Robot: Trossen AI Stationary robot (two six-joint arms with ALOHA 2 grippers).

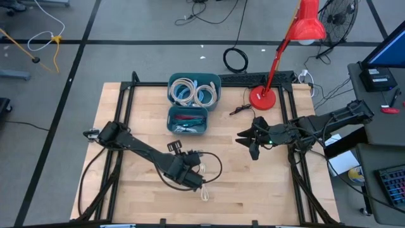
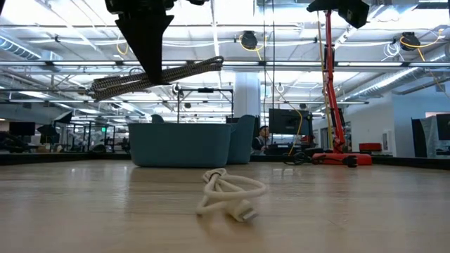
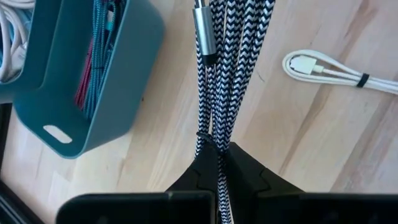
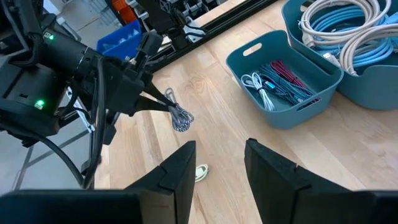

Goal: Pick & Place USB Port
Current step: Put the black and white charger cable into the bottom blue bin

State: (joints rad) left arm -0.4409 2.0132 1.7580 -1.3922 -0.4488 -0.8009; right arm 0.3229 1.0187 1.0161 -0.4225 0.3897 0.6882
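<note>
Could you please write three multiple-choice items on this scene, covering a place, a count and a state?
1. Where does the white cable lie?
A. in a bin
B. on the table beside the left gripper
C. under the lamp

2. How many teal bins are on the table?
A. two
B. one
C. four

3. What is the left gripper doing?
A. resting open on the table
B. holding the lamp
C. gripping a braided cable

Answers:
1 B, it sits on bare wood there.
2 A, the near bin touches the far bin.
3 C, the fingers are shut on the braided cable, lifted off the table.
</note>
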